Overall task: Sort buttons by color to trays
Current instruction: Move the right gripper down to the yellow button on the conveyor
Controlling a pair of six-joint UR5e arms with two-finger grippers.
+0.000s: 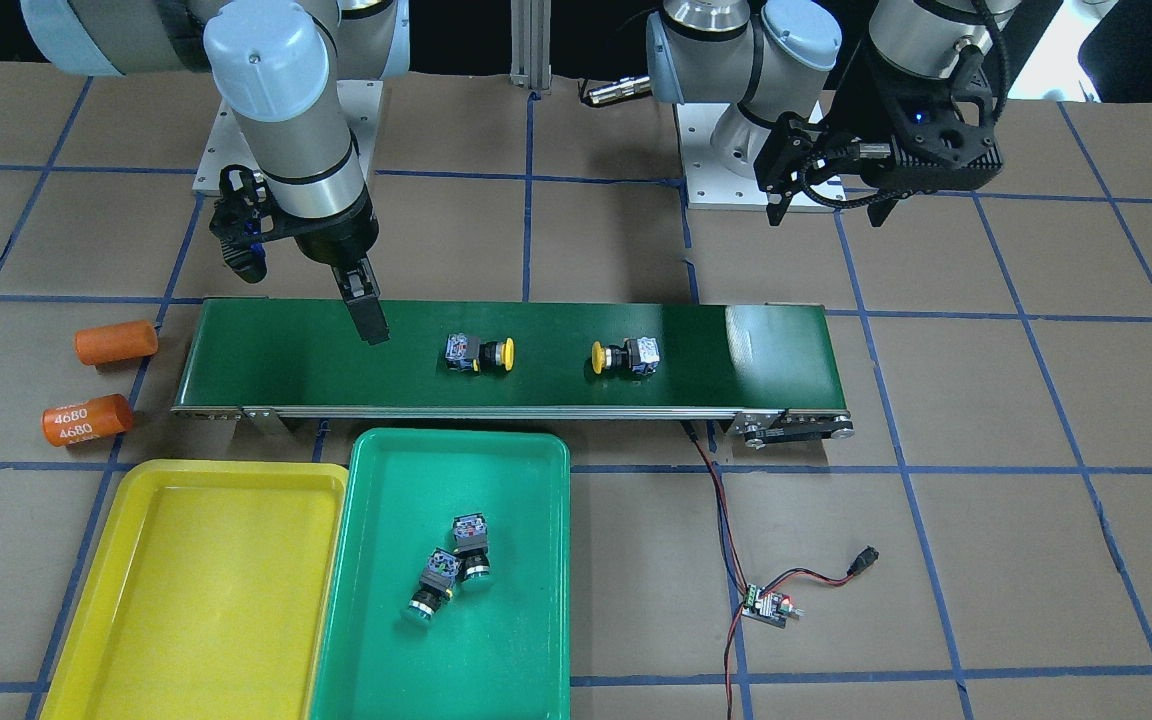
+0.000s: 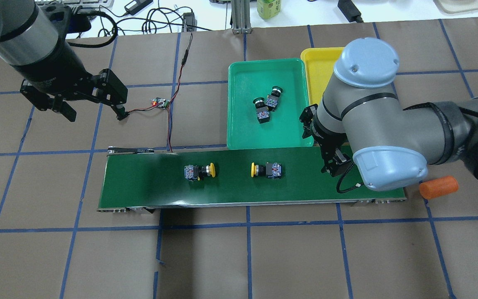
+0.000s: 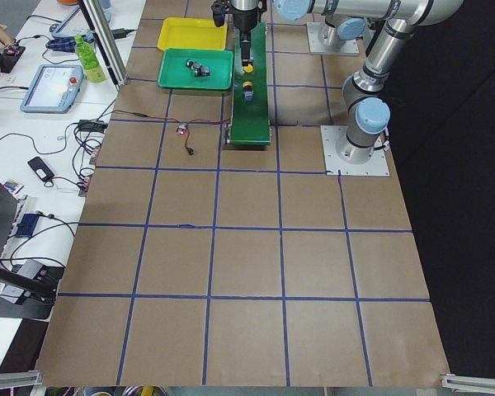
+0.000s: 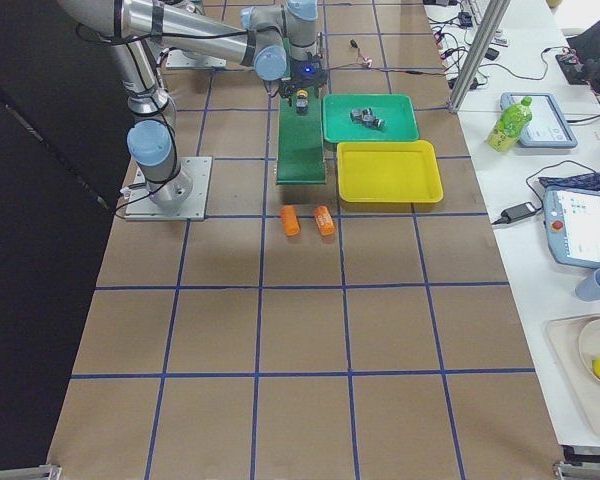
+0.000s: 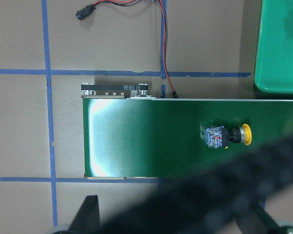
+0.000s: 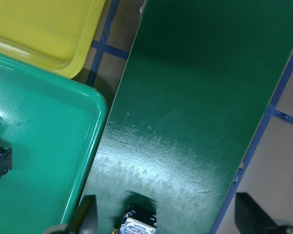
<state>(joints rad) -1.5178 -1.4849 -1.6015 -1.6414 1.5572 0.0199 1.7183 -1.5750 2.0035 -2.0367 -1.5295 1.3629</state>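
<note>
Nearer yellow button [image 1: 478,354] lies on its side on the conveyor belt [image 1: 286,360], cap facing the second yellow button [image 1: 626,356]. Both green buttons [image 1: 471,545] sit in the green tray [image 1: 456,440]; the yellow tray [image 1: 186,560] has none yet.

Judged small, light and rigid. The round cap looks slick, so take it across the flat block body.

Right pincer [image 1: 372,330] hangs over the belt, jaws spread, empty. Left pincer [image 2: 96,116] is likewise open, over the bench, well apart.

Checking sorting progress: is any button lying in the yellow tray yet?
No, the yellow tray holds nothing, and both yellow buttons lie on the conveyor belt.
</note>
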